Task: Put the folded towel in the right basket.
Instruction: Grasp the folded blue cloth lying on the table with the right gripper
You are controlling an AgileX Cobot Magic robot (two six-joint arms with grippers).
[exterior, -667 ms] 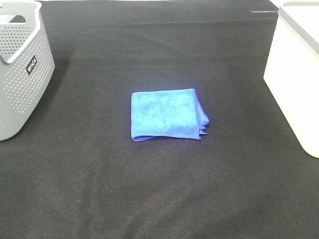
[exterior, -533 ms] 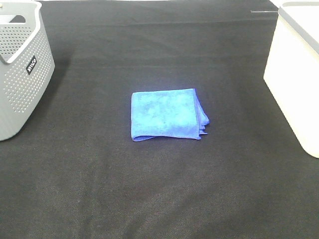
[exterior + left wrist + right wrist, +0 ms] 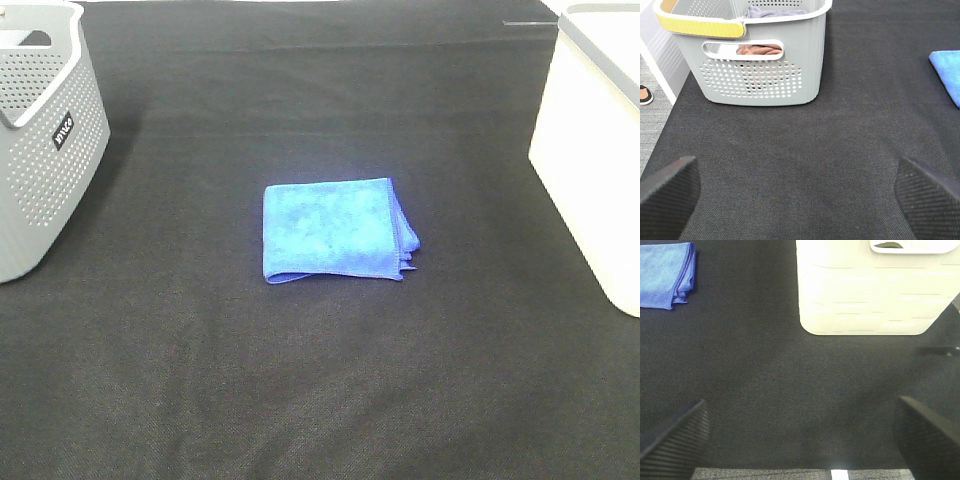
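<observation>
Nearest, at the wrist cameras: left gripper spread wide, black ribbed fingers far apart above the black table cover, nothing between them; right gripper likewise spread wide, holding nothing, above the same dark cover.

Farther on, in the middle of the table: folded blue towel, lying flat, well apart from both grippers and both baskets; nearly square, slightly longer across the table than deep, long axis running left to right; stacked loose edges facing right, toward the white basket; smooth straight edge facing left.

At the far left: gray perforated basket with a yellow-trimmed handle; gray and brown fabric inside, glimpsed over the rim and through the side slot.

At the far right: the white basket, smooth-walled, standing on the cover; towel outside it.
</observation>
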